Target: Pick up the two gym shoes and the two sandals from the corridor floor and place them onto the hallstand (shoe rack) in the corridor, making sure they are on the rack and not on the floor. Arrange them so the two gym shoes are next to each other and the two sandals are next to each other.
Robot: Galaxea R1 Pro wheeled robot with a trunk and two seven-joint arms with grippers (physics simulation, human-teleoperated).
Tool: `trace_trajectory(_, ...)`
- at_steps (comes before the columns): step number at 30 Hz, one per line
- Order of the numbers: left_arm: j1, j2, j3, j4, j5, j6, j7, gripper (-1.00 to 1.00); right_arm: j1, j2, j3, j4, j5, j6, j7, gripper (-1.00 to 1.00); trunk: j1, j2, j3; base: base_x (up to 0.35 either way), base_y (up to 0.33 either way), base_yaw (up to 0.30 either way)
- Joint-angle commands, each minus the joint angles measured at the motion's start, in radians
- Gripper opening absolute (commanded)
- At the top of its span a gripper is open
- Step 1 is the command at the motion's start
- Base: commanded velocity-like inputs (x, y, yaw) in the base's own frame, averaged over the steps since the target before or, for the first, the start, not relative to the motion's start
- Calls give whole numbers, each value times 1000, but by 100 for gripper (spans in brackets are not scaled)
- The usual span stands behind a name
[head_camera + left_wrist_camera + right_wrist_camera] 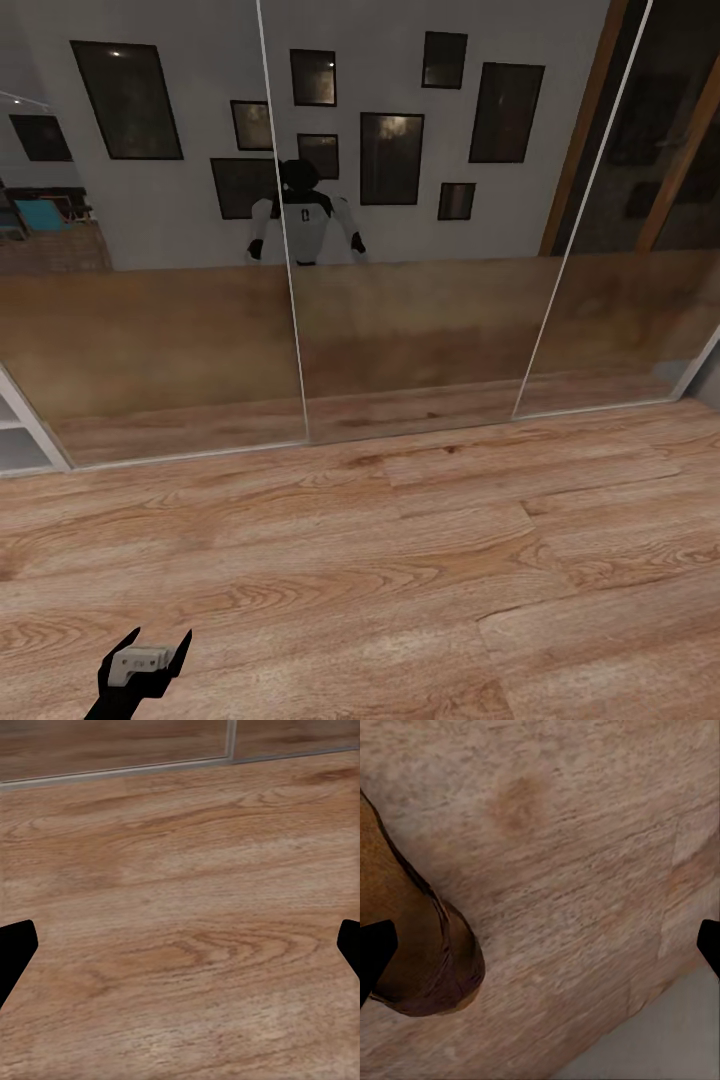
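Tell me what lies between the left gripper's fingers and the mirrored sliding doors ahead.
Bare floor planks; nothing between the left gripper and the mirrored doors in the left wrist view, likewise in the head view.

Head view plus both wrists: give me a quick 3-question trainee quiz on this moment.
1. True or false: the left end effector is open over the corridor floor.
2. Which task item shows in the right wrist view?
A. a gym shoe
B. a brown sandal
C. the hallstand
3. Fill in: the mirrored sliding doors ahead reflect the ______ and framed pictures.

Key
1. True; both fingers stand wide apart with bare planks between them.
2. B; it lies on the floor beside one fingertip of the right end effector, not gripped.
3. Robot.
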Motion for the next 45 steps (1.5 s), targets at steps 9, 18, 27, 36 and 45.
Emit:
trace_trajectory(9,0,0,1,0,1,0,0,100,53,-12,41,-1,58,5,197,100,0,0,0,0,0,0)
trace_trajectory(18,0,0,1,0,1,0,-1,100,64,-31,53,-31,81,6,379,100,0,0,0,0,0,0)
trace_trajectory(27,0,0,1,0,0,0,-1,100,66,-41,57,-92,89,6,475,100,0,0,0,0,0,0)
trace_trajectory(36,0,0,0,0,0,0,-1,100,67,-46,69,-125,169,7,582,100,0,0,0,0,0,0)
trace_trajectory(45,0,0,1,0,0,0,-1,100,67,-48,73,-142,220,10,552,100,0,0,0,0,0,0)
